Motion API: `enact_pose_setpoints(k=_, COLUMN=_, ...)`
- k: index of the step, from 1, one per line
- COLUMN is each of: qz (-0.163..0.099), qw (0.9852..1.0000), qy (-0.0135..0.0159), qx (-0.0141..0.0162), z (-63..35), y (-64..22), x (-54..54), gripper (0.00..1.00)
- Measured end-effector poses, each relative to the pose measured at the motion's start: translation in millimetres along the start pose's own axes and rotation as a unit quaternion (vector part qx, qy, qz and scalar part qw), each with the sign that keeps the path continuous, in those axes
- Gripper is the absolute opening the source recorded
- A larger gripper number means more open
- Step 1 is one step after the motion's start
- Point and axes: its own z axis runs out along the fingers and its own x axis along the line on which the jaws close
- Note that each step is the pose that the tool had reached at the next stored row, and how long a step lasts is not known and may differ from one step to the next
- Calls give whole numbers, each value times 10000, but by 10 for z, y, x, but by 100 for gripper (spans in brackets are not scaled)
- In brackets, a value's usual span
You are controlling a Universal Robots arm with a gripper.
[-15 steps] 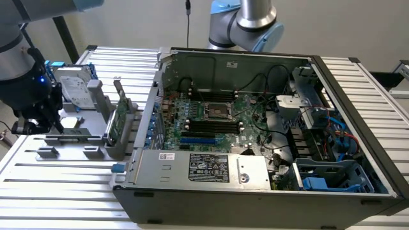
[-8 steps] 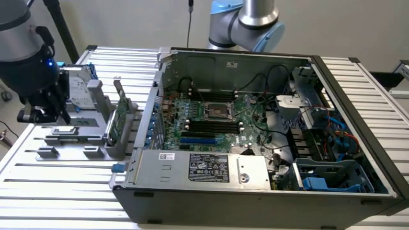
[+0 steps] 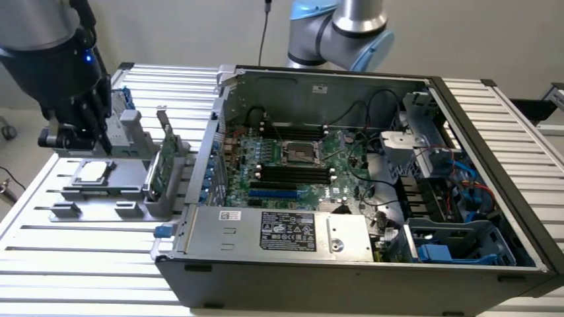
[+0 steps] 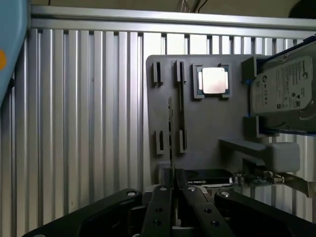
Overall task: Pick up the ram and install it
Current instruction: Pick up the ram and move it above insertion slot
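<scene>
A: Hand [image 4: 174,183] state?

B: Pressed together, pinching the ram [image 4: 170,129]. In the wrist view both fingers [image 4: 191,200] close on the stick near its middle. The stick is seen edge-on, as a thin dark line running away from the hand.

A: Ram location?

B: Over the grey holder [image 4: 207,128], just beside a long narrow slot in it and parallel to that slot. Cannot tell whether the far edge touches the holder or hangs clear of it.

A: And the exterior view?

B: The hand [image 3: 88,144] is above the holder [image 3: 123,181] at the exterior view's left, well apart from the open case [image 3: 352,264]. The ram is too thin to make out there.

A: Surface and room?

B: The surface [image 3: 79,264] is pale slatted aluminium. Holder and case both stand on it. A plain light wall [image 3: 176,33] is behind, and the arm [image 3: 344,30] rises behind the case.

A: What does each view add?

B: Exterior: the board [image 3: 304,142] lies flat inside the case with black slots [image 3: 295,175] near its middle. A green card [image 3: 163,165] stands upright on the holder's side nearest the case.
Wrist: a square silver chip [image 4: 214,80] sits in a pocket of the holder, and a labelled drive [image 4: 284,94] is at the holder's edge. The grip on the ram is plain here.
</scene>
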Motion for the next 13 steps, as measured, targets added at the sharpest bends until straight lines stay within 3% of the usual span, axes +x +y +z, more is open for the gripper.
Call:
enact_pose_setpoints(k=10, qz=-3, qw=10000, qy=-22, qx=-9, z=-486, y=-409, x=-44, gripper=14)
enact_pose_setpoints(k=13, qz=-8, qw=10000, qy=-70, qx=-11, z=-550, y=-543, x=-51, gripper=14)
